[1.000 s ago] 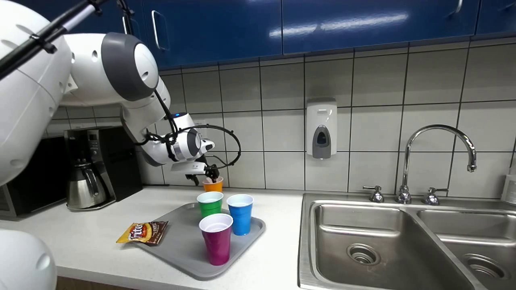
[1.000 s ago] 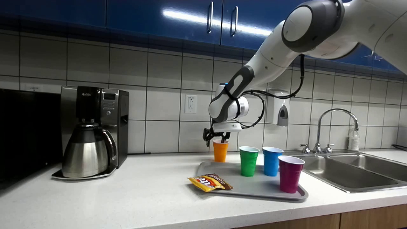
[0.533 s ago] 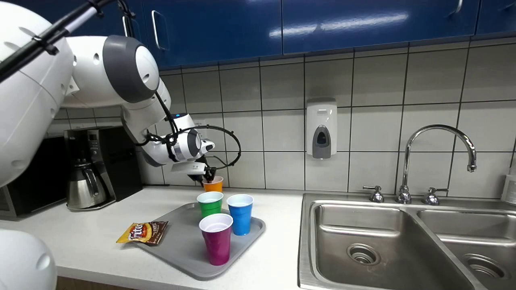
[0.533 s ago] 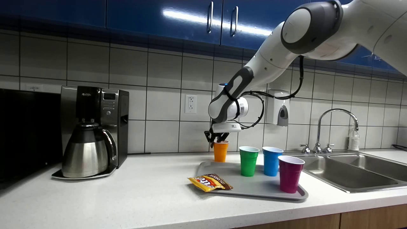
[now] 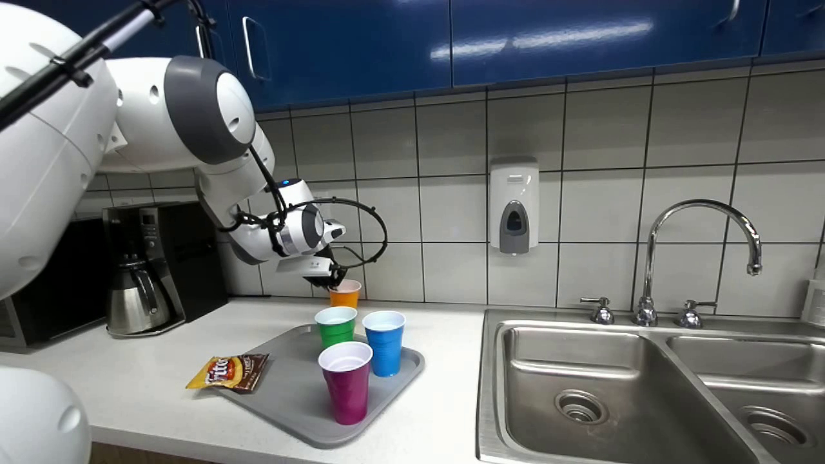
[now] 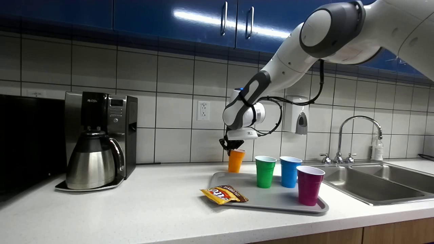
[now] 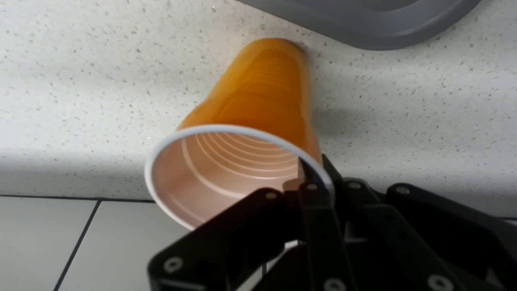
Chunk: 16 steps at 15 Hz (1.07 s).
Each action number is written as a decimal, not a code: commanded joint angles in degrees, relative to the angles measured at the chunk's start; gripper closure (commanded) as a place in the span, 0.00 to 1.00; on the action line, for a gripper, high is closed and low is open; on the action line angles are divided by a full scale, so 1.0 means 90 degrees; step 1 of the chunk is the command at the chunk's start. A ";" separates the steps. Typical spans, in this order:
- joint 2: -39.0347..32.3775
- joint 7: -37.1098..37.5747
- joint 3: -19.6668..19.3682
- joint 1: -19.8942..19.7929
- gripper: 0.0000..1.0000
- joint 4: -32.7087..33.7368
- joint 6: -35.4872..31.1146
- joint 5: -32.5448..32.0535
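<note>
Pinching the orange cup (image 7: pixel 262 93) by its rim in the gripper (image 7: pixel 317 173), closed across the thin side from inside and out. Looks glossy, warm orange outside and pale pinkish within, ringed by fine ridges and edged in a white rolled lip. Tapers from a broad mouth to a narrower base. Stands at the back of the counter (image 6: pixel 135 203), off the tray (image 6: pixel 268 200) but just beyond its edge, near the tiled wall (image 6: pixel 174 145). Shows only its upper part behind the green cup (image 5: pixel 336 330) in an exterior view. Points mouth upward, leaning a little off vertical toward the sink (image 6: pixel 366 189) in an exterior view. Runs its long axis closer to upright than to flat; in the wrist view, slants from base near the tray's corner down to mouth at the gripper.
</note>
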<state>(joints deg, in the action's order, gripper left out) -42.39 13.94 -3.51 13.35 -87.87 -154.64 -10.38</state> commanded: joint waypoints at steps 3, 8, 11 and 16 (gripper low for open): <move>0.0100 -0.0326 -0.0118 -0.0007 0.99 0.0147 0.0033 -0.0086; 0.0413 -0.0927 0.0134 -0.0166 0.99 -0.0097 0.0039 -0.0015; 0.0551 -0.1172 0.0165 -0.0172 0.99 -0.0217 -0.0029 -0.0060; 0.0574 -0.1376 0.0192 -0.0237 0.99 0.0001 0.0004 -0.0039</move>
<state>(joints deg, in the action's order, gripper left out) -39.06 3.68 -2.94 12.65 -87.21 -154.81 -10.55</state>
